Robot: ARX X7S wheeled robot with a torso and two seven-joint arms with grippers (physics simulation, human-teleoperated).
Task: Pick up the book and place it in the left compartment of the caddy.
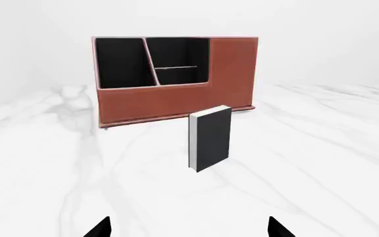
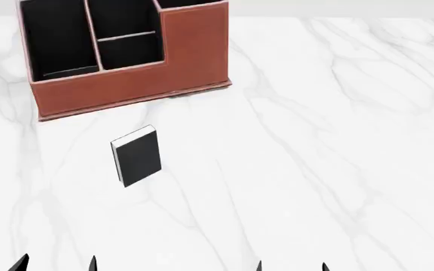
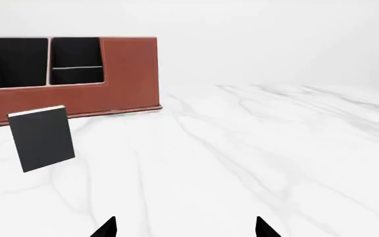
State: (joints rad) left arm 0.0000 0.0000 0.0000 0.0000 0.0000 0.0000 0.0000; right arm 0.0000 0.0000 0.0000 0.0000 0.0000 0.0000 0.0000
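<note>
Marble table (image 2: 338, 141) | book (image 2: 136, 156) upright before caddy (image 2: 126, 93) | both fingers spread, empty

head: we look steeply down on the counter (image 2: 338, 141) | wrists: we look low, level, forward | shared: caddy (image 2: 126, 93), book (image 2: 136, 156)

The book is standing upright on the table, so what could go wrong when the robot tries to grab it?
The book is thin and stands upright on the smooth table, so a claw could slide off it or push it away. It also stands close to the caddy, so it might get shoved against that wall.
</note>
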